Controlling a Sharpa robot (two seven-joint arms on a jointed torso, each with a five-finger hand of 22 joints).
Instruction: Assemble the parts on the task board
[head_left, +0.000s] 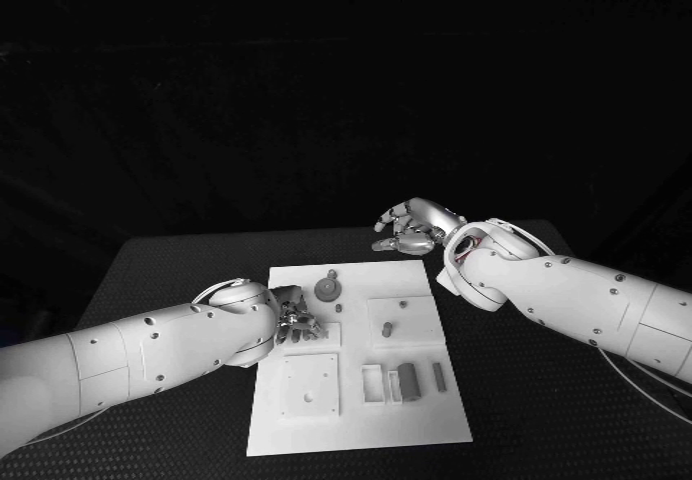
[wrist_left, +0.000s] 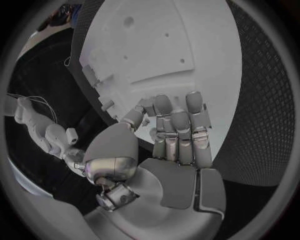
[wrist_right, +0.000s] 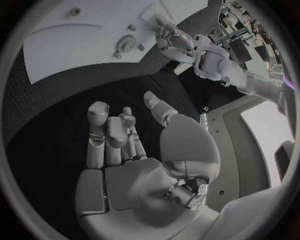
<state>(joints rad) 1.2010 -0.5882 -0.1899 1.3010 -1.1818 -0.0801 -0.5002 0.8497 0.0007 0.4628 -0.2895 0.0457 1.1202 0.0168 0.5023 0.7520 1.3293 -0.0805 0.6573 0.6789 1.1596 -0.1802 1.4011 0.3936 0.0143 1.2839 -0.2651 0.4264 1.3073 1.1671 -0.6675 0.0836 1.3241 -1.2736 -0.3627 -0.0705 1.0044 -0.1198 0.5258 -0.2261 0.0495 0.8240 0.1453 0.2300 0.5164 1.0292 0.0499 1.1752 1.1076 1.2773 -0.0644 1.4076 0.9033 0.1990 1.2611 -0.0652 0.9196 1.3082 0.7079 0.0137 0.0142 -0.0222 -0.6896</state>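
The left hand (head_left: 294, 318) rests over the left edge of the task board (head_left: 447, 420), fingers curled down onto its surface. They most likely pinch a part, the fingertips (wrist_left: 164, 104) sitting over the white plate. The placement suggests a pick or a seating in progress at that edge.

The right hand (head_left: 411, 226) hovers beyond the board's far right corner, over the black table (head_left: 173, 270), fingers loosely bent and apart, holding nothing. It appears parked clear of the work.

The board lies mid-table, long side running away from the robot. On it, relative to the left hand: a round grey disc (head_left: 329, 290) just beyond; a small peg (head_left: 387, 327) to the right; open rectangular trays and a lying grey cylinder nearer the robot, beside a square recessed plate (head_left: 310, 385).
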